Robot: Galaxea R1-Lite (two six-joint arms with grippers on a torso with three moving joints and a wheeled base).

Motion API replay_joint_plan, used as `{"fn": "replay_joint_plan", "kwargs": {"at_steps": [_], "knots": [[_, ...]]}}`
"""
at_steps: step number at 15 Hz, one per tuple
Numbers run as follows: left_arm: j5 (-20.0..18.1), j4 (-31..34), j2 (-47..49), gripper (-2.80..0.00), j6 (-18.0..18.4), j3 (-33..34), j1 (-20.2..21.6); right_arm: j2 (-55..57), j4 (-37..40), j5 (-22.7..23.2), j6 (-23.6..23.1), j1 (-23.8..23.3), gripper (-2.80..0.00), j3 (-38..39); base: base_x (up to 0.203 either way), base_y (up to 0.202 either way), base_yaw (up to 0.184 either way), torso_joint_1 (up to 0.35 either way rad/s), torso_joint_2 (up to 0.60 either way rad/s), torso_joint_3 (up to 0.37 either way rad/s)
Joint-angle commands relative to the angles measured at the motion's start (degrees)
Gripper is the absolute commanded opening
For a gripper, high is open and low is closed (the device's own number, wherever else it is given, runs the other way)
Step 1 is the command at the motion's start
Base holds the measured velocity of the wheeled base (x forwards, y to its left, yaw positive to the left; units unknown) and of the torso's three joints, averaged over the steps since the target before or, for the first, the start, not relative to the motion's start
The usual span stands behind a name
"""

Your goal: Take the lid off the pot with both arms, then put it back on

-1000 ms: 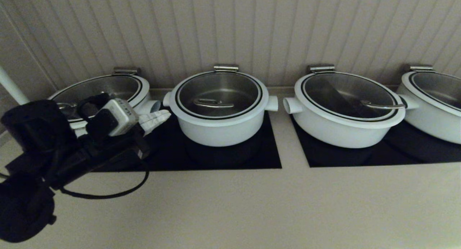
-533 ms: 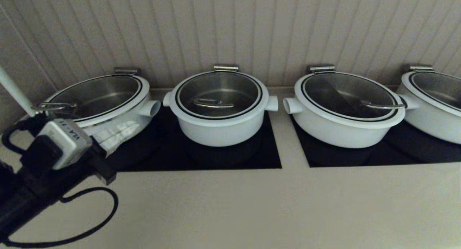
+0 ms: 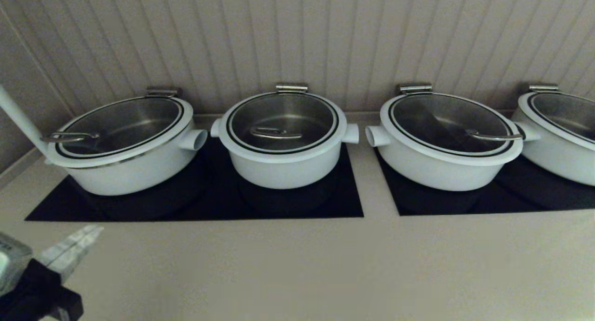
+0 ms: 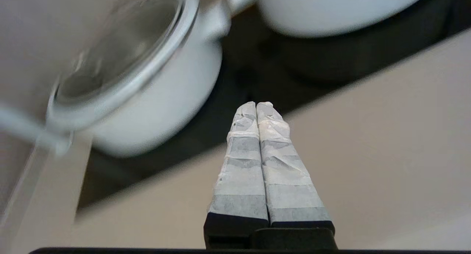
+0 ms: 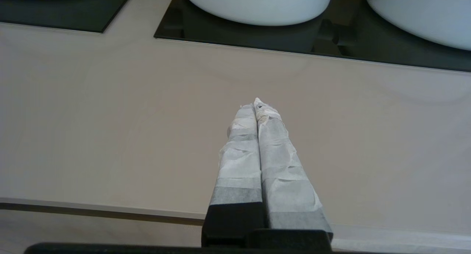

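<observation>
The pot [image 3: 283, 165] is the deep white one, second from the left, on a black cooktop panel [image 3: 344, 205]. The glass lid [image 3: 304, 114] sits shut on it, with its curved steel handle [image 3: 275, 134] at the centre. My left gripper [image 3: 94, 229] is shut and empty at the head view's lower left corner, over the counter and well short of the pot. In the left wrist view its taped fingertips [image 4: 256, 105] press together. My right gripper [image 5: 256, 104] is out of the head view; its wrist view shows it shut and empty above the counter near the front edge.
A wider white pot [image 3: 125, 172] with a glass lid stands left of the deep pot. Two more wide pots [image 3: 441, 167] [image 3: 558, 158] stand to the right on a second black panel [image 3: 465, 205]. The ribbed wall [image 3: 297, 37] is close behind. The beige counter [image 3: 325, 265] runs along the front.
My left arm has drawn back from beside the leftmost pot, down and toward the front left corner, and is now mostly out of the head view. The pots and lids have not moved.
</observation>
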Motion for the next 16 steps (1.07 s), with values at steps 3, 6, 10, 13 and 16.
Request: {"fn": "replay_joint_plan", "kwargs": {"at_steps": [3, 6, 10, 13, 16], "knots": [[0.34, 25.55, -24.97, -2.80, -8.00, 0.13, 5.88, 0.00, -0.02, 0.01, -0.06, 0.00, -2.80, 0.00, 0.000, 0.000, 0.000, 0.000, 0.00, 0.000], [0.64, 37.93, -38.47, -2.80, -12.38, 0.14, 5.55, 0.00, -0.02, 0.01, -0.06, 0.00, -2.80, 0.00, 0.000, 0.000, 0.000, 0.000, 0.00, 0.000], [2.15, 50.56, -53.16, -2.80, -14.92, -0.03, 3.31, 0.00, -0.02, 0.01, -0.06, 0.00, -2.80, 0.00, 0.000, 0.000, 0.000, 0.000, 0.00, 0.000], [2.72, 51.77, -53.16, -2.80, -18.32, 0.05, 3.02, 0.00, -0.02, 0.01, -0.06, 0.00, -2.80, 0.00, 0.000, 0.000, 0.000, 0.000, 0.00, 0.000], [2.66, 51.60, -53.16, -2.80, -19.37, 0.14, 3.02, 0.00, -0.02, 0.01, -0.06, 0.00, -2.80, 0.00, 0.000, 0.000, 0.000, 0.000, 0.00, 0.000]]}}
